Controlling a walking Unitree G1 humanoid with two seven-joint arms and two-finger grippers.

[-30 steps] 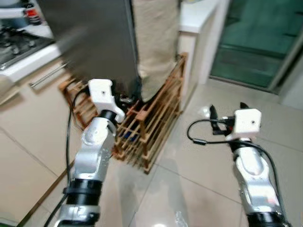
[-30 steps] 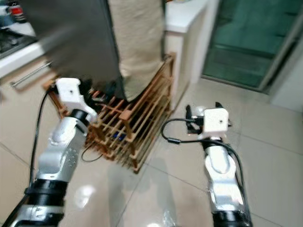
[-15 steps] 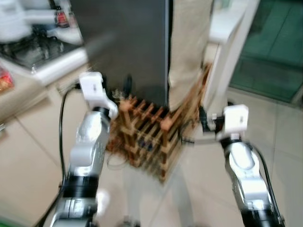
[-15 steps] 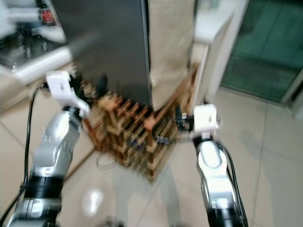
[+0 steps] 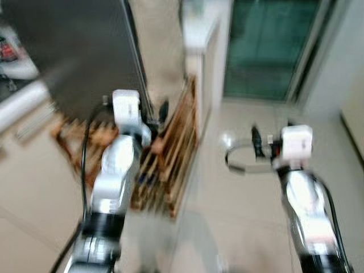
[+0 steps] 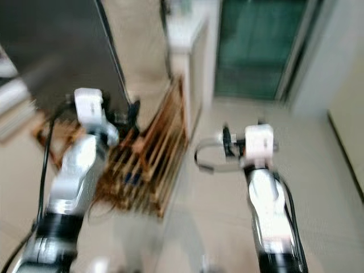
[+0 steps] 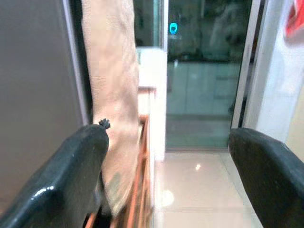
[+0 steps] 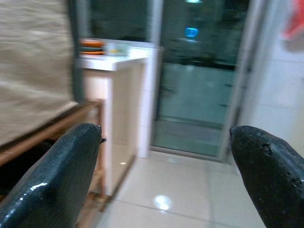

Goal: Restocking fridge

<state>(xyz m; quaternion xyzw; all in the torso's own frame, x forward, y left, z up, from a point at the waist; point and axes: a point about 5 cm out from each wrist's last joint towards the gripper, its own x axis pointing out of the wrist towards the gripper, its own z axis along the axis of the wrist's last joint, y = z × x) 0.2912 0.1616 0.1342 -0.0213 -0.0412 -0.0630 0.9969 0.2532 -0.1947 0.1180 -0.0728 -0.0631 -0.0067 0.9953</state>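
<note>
— Where was the fridge in all this?

— The dark grey fridge [image 5: 79, 51] stood at the upper left of the head views, its flat side facing the robot and rather blurred. A beige cloth [image 7: 114, 104] hung down along its edge, and at its foot sat a wooden slatted rack [image 5: 170, 153] on the pale tiled floor [image 5: 239, 193].

— And the arms?

— Both were raised in front of the body, holding nothing. The left gripper [image 7: 166, 156] was up beside the fridge's lower corner, just over the rack; its two black fingers [image 7: 76, 166] stood spread wide apart, with the cloth and the rack's orange-brown edge seen between them. The right gripper [image 8: 166, 161] hung over bare floor, well apart from the rack, and its fingers [image 8: 52, 171] were likewise splayed, with empty air between.

— What lay beyond?

— Just right of the rack rose a white counter end [image 8: 118, 61] with something orange lying on top, too blurred to name. Behind it was a dark green glass door [image 5: 267, 45] in a pale frame. At the far left edge a strip of kitchen worktop [image 5: 17, 96] showed, smeared by motion.

— Any food to stock?

— I could make none out; both head views were too blurred for small things.
</note>
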